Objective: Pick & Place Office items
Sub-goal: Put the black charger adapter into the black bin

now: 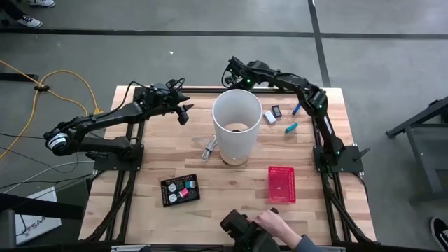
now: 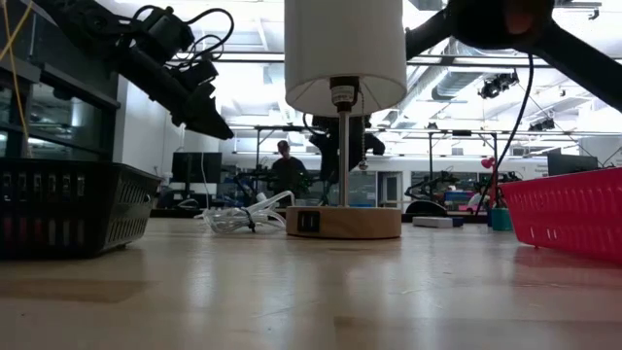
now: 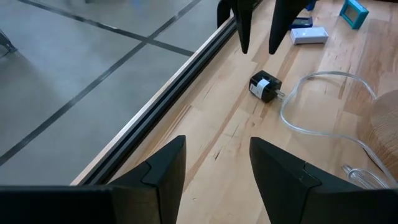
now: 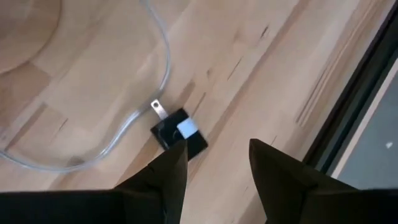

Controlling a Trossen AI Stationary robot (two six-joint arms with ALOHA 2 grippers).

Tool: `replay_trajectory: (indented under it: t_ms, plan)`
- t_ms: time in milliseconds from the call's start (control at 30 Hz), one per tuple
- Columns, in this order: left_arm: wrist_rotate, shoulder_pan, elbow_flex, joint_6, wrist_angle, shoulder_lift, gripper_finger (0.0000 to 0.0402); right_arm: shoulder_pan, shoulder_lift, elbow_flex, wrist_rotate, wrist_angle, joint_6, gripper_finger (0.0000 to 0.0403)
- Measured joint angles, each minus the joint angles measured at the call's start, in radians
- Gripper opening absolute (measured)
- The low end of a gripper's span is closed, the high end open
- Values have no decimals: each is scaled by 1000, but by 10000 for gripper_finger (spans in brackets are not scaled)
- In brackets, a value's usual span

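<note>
A small black plug (image 4: 179,132) with a white label lies flat on the wooden table near its far edge, beside a clear cable (image 4: 163,56). My right gripper (image 4: 217,155) hovers open above it, pointing steeply down, with nothing between its fingers. The left wrist view shows the same plug (image 3: 264,86) below that gripper (image 3: 260,37). My left gripper (image 1: 185,112) waits open and raised at the far left, holding nothing. A white block (image 1: 269,117), a small black piece (image 1: 276,110), a blue stick (image 1: 297,108) and a teal piece (image 1: 291,127) lie right of the lamp.
A lamp with a tall white shade (image 1: 236,122) and a wooden base (image 2: 342,222) stands mid-table. A black tray (image 1: 180,189) with small pieces sits near left, a red mesh basket (image 1: 281,183) near right. A person's hand (image 1: 276,224) is at the near edge.
</note>
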Motion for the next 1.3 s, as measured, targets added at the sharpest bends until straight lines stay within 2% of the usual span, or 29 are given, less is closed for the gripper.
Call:
replay_trajectory:
  t_ms: [533,1300]
  plan:
    - [0,0,0,0,3,0,172,-3,0,-96,-33,34,-103,160]
    - [0,0,0,0,8,0,172,-2,33,-99,-18,58,-182,160]
